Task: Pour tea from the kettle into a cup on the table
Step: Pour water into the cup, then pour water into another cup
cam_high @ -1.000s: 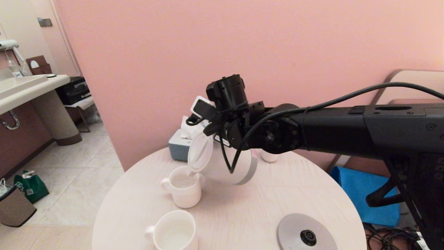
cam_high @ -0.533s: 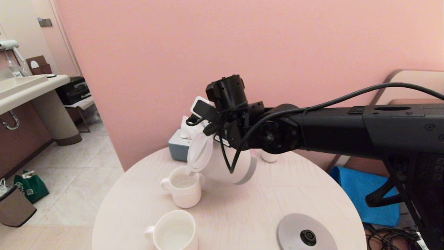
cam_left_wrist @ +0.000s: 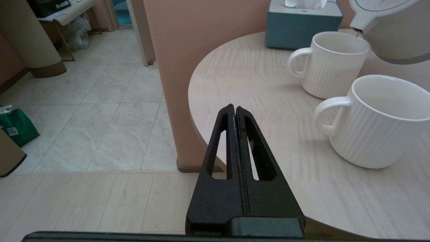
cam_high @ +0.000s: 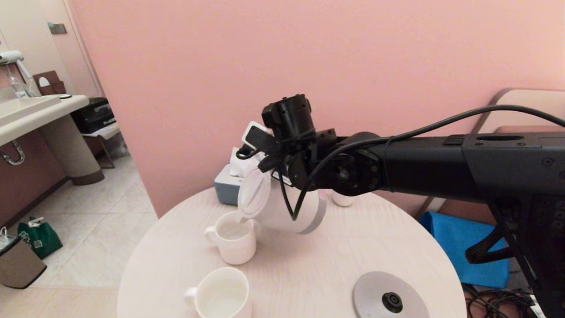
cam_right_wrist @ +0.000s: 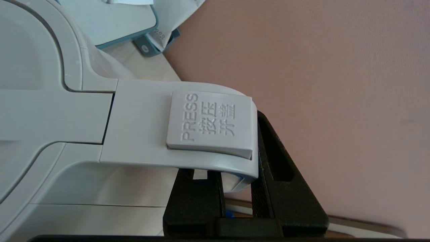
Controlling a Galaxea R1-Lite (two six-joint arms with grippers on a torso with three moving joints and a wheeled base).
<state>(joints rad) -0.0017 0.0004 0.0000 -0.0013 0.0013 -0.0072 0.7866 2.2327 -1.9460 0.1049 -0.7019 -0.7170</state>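
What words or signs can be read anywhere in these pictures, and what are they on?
"PRESS" and, beside it, "按压开盖": raised on the square lid button at the top of the kettle handle, which the right hand grips.
A label on the green bag on the floor: too small to read.
Marks on the black box by the wall: too blurred to read.
Nothing readable on the two cups, the tissue box or the grey base.

The right gripper (cam_high: 276,176) is holding the kettle (cam_high: 282,205) tilted above the table (cam_high: 335,251), its fingers hidden. Below and left of the gripper, the spout is hanging over the ribbed cup (cam_high: 233,240).
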